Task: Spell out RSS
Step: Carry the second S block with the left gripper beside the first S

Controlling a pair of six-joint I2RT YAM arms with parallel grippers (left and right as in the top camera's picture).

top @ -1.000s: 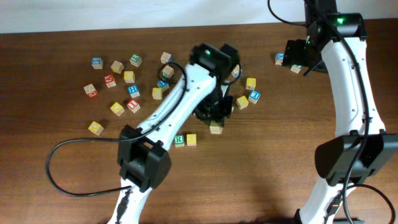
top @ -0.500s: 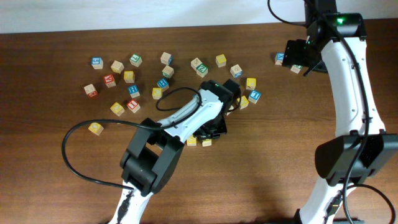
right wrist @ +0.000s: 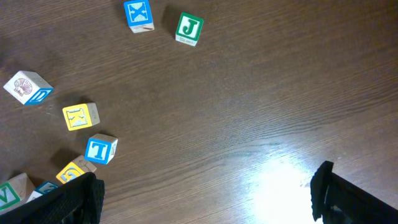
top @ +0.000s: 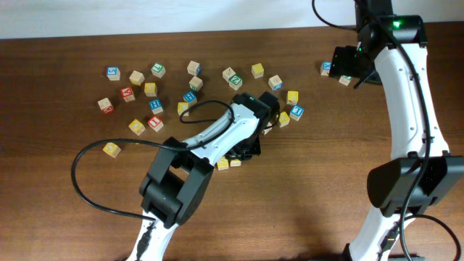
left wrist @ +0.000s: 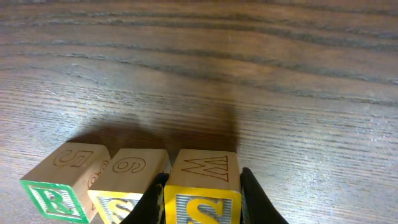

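Observation:
In the left wrist view my left gripper [left wrist: 200,196] is shut on a yellow S block [left wrist: 202,190] resting on the wood. It stands right next to another yellow S block [left wrist: 127,183], which touches a green R block [left wrist: 59,186]; the three form a row. In the overhead view the left gripper [top: 239,154] covers most of that row; only two blocks [top: 228,163] peek out at its lower edge. My right gripper [right wrist: 205,193] is open and empty, held high at the table's far right [top: 348,61].
Many loose letter blocks lie scattered across the back of the table, from the far left [top: 112,72] to near the right arm [top: 326,68]. The right wrist view shows a green J block [right wrist: 188,28] and blue and yellow blocks [right wrist: 81,116]. A black cable [top: 94,188] loops at front left.
My left gripper moved down and toward the front with the S block, from among the scattered blocks to the row beside the R and first S. The right arm has not moved.

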